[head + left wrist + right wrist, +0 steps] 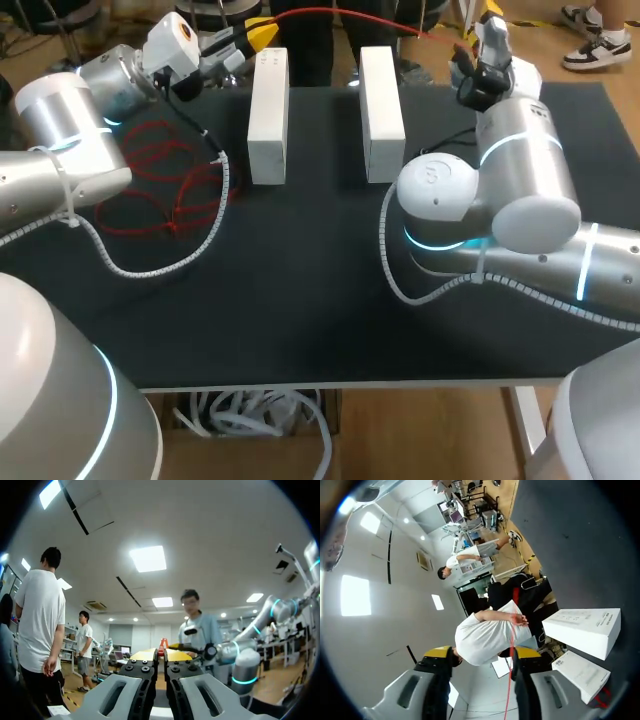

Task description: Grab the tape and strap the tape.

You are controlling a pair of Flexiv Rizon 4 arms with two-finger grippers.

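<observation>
Red tape (512, 630) strung between two grippers
My left gripper (161, 655) pinches it; my right gripper (482, 652) stands spread around it.

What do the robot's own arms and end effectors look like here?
The left arm and right arm are silver-white rounded segments with glowing cyan rings and white spiral-wrapped cables. The left end effector and right end effector have grey fingers, black blocks and yellow tips.

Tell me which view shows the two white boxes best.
The head view: both white boxes stand in full on the table, side by side and apart. The right wrist view catches them off to one side; the left wrist view shows neither.
</observation>
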